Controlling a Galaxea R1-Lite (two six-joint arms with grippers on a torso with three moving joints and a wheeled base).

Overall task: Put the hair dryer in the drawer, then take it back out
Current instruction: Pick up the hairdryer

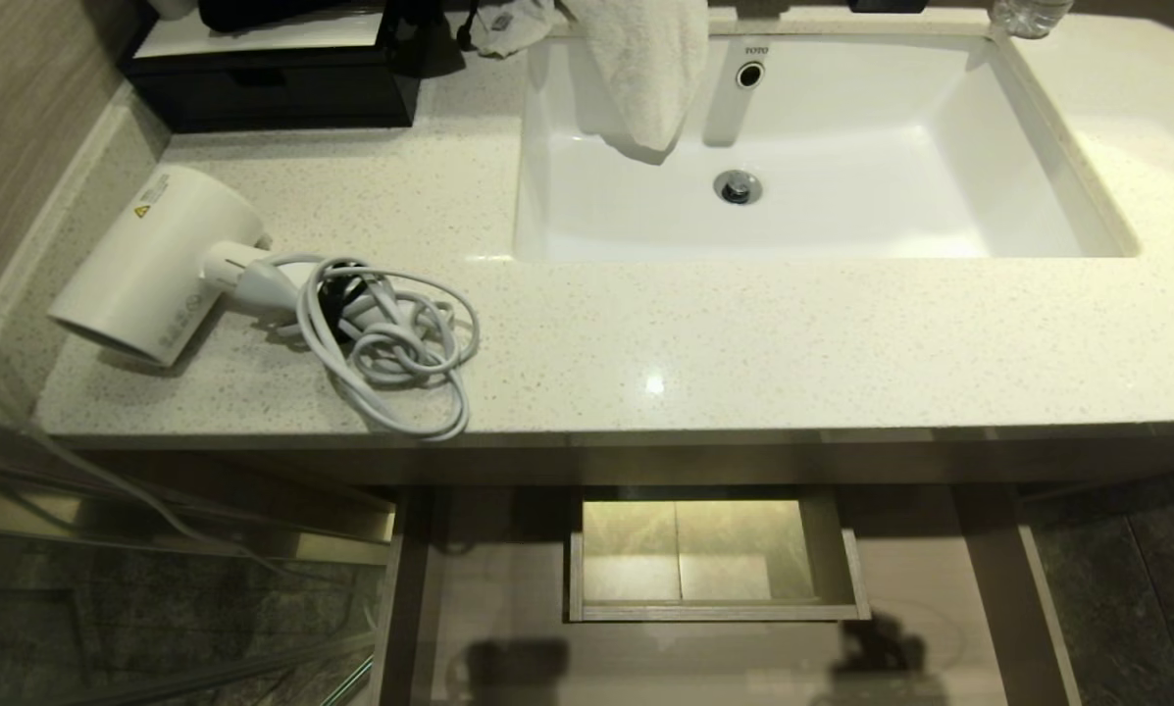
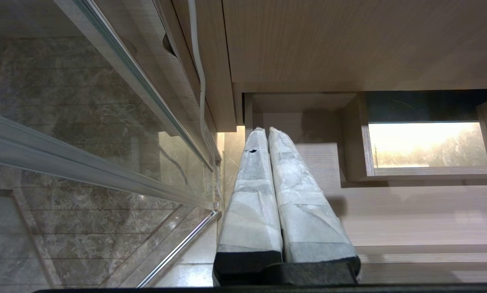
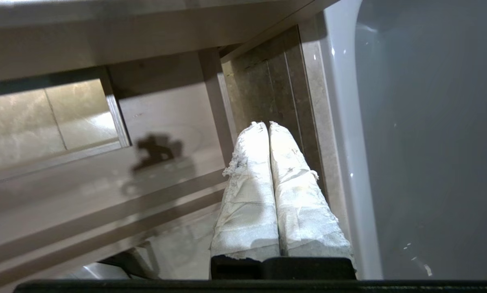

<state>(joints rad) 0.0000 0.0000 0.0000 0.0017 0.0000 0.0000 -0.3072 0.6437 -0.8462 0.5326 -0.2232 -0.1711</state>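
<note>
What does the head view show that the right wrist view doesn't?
Only the head view: the hair dryer lying on the countertop with its cord coiled beside it, the sink, and a towel. Only the right wrist view: the right gripper, fingers shut on nothing. Both: the open drawer and its boxed cutout.

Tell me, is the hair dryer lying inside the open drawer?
No, the hair dryer lies on the countertop left of the sink, above the drawer.
</note>
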